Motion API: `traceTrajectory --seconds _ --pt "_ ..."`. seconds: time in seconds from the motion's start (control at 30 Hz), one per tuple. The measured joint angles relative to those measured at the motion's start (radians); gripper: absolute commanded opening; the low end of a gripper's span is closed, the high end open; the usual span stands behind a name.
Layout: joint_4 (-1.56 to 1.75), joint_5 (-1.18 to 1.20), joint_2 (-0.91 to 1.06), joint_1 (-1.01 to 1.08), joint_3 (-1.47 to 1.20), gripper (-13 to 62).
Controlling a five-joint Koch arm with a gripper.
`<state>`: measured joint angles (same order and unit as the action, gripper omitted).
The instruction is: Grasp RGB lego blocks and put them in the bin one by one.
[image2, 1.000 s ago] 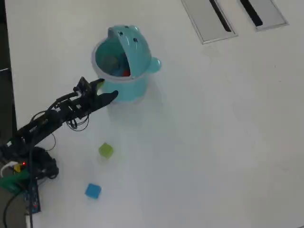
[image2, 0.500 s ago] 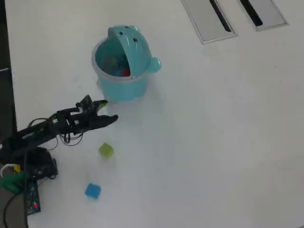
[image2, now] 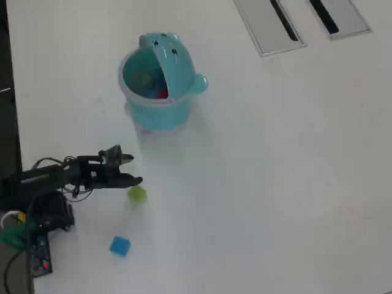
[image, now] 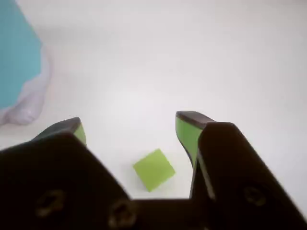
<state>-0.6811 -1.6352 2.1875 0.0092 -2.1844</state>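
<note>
The yellow-green block (image2: 136,195) lies on the white table, and in the wrist view this block (image: 153,169) sits low between the two green-padded fingers without touching either. My gripper (image2: 131,169) (image: 132,125) is open, just above the block. Nearer the table's front edge in the overhead view lies the blue block (image2: 120,246). The teal bin (image2: 160,113) stands beyond the gripper, with the red block (image2: 163,93) inside it. The wrist view catches only the bin's side (image: 17,62) at the upper left.
Two grey slotted panels (image2: 269,24) (image2: 340,15) are set into the table at the top right. The arm's base with loose cables (image2: 37,223) stands at the dark left edge. White table surface (image2: 275,184) stretches right of the blocks.
The gripper has swung away from the bin's side toward the front of the table and now hangs just over the yellow-green block. The blocks and the bin have not moved.
</note>
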Motion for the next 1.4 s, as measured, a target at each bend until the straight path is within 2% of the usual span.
traceTrajectory --seconds 0.77,1.4 --pt "-0.028 -0.11 -0.012 -0.04 -0.232 34.1" --pt "0.238 -0.235 -0.224 0.018 -0.282 34.0"
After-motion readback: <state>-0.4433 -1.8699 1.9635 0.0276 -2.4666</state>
